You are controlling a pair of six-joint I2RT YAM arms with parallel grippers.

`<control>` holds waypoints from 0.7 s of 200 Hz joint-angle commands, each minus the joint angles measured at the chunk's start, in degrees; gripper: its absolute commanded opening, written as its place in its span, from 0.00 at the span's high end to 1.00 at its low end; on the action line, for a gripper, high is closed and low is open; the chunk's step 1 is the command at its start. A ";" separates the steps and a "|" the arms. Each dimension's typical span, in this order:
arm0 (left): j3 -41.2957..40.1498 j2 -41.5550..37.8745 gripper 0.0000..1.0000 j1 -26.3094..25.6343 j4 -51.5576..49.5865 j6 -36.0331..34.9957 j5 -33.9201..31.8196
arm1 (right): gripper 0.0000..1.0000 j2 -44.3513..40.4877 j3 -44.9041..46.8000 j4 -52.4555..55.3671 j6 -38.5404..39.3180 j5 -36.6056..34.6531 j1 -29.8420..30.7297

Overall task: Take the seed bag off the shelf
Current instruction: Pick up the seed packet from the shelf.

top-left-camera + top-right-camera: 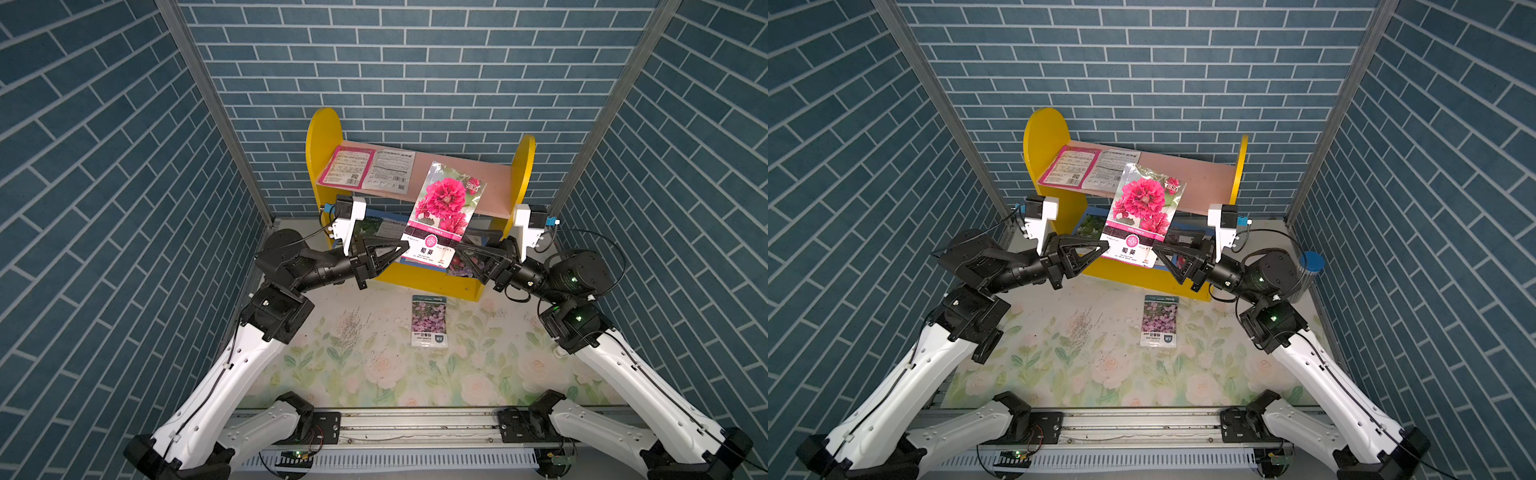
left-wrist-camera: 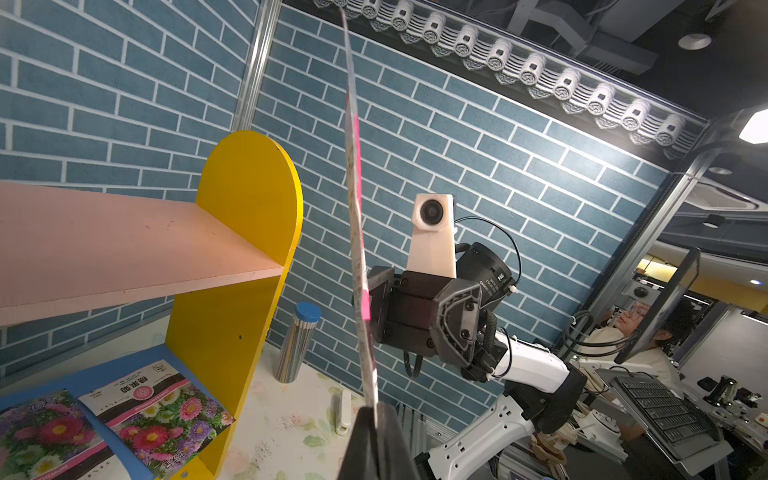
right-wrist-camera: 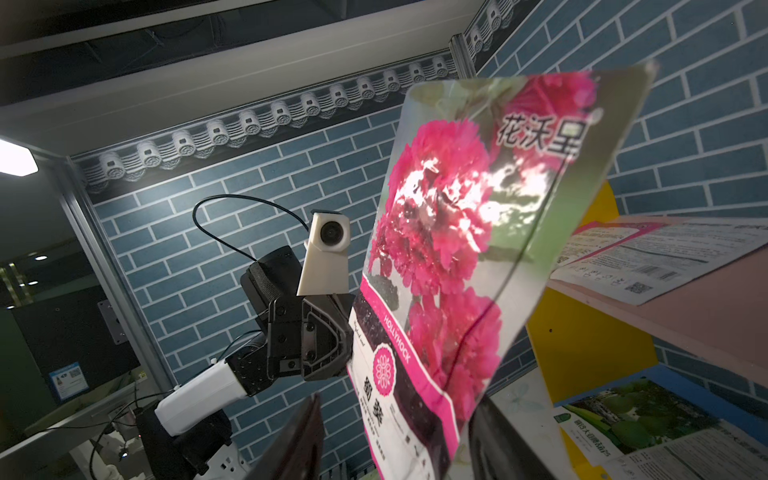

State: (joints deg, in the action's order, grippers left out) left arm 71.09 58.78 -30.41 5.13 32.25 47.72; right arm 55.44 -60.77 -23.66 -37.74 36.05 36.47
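Near edge: a grey metal rail carries both arm bases, with the floral-print table behind it.
Task's thing: the glossy seed bag with a red hollyhock print hangs in the air in front of the shelf, standing nearly upright and leaning a little. Both wrist views show it apart from the boards.
Shelf: the wooden rack with yellow round-topped side panels has a pale pink upper board. A pink-edged packet and a white printed packet lie flat on that board.
Left gripper: clamped on the bag's lower left corner, carrying it.
Right gripper: jaws apart, astride the bag's lower right edge. In the right wrist view one black finger stands clear of the film.
Table: a small purple-flower packet lies flat, well apart from the raised bag.
Step in hand: judged as the second grip, with the bag already clear of the shelf.
Doing it well: centre the film between the right fingers and close on the flat printed band, not the bare edge. The left pinch should hold until then.
Risk: slick, floppy film may buckle or slip if the two arms pull apart.
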 commanded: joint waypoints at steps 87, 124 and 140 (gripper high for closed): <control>-1.31 -1.41 0.86 -0.56 -3.39 -4.59 -2.83 | 1.00 0.73 -2.43 -0.06 0.85 -0.35 -0.14; 1.99 -0.38 0.39 -0.58 -11.90 -8.59 -9.29 | 1.00 -0.95 -2.04 5.84 3.13 -3.02 -0.19; 2.42 -0.70 0.13 -0.61 -15.02 -10.04 -12.33 | 1.00 -2.52 -1.07 8.25 4.12 -4.66 -0.17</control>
State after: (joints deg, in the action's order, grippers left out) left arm 71.37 58.46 -30.79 -3.77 25.74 40.82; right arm 55.81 -61.54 -19.20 -36.80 34.17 36.42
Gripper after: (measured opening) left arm 0.704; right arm 0.044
